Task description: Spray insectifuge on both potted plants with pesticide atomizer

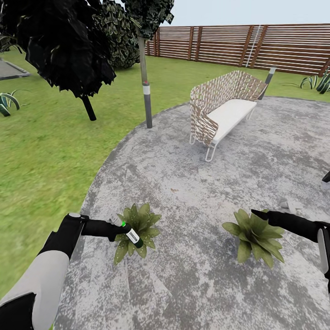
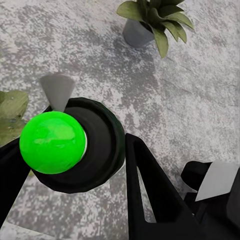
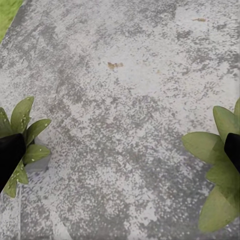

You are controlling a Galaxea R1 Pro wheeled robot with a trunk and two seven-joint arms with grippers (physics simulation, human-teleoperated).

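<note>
The left gripper (image 1: pixel 120 228) is closed around the pesticide atomizer (image 1: pixel 129 233), a slim little sprayer that it holds slanted just above the left-hand potted plant (image 1: pixel 135 231); in the left wrist view the bottle's bright green cap (image 2: pixel 52 142) sits in a dark collar between the two black fingers (image 2: pixel 150 195), with the pale grey nozzle (image 2: pixel 58 90) pointing away over the paving. Judged from its size against the plants, the atomizer is light and rigid, with a smooth plastic body that could slip or twist in a loose pinch, so the sensible hold is across the middle of the body below the head, leaving the nozzle free and unblocked. The right gripper (image 1: pixel 259 214) hangs over the far edge of the right-hand potted plant (image 1: pixel 255 235); its two dark fingertips (image 3: pixel 10 152) stand wide apart at the sides of the right wrist view, with nothing between them but paving, so it is open and empty. By count there is one atomizer and two potted plants, both low rosettes of broad pointed leaves on the grey paved circle (image 1: pixel 192 275), well apart from each other; the left one carries pale speckles on its leaves, the right one looks plain green. A grey pot (image 2: pixel 136 33) shows under one rosette in the left wrist view. Beyond them stand one woven bench (image 1: pixel 224 110), two slim posts (image 1: pixel 146 91) at the lawn's edge, and a slatted wooden fence (image 1: pixel 256 46).
</note>
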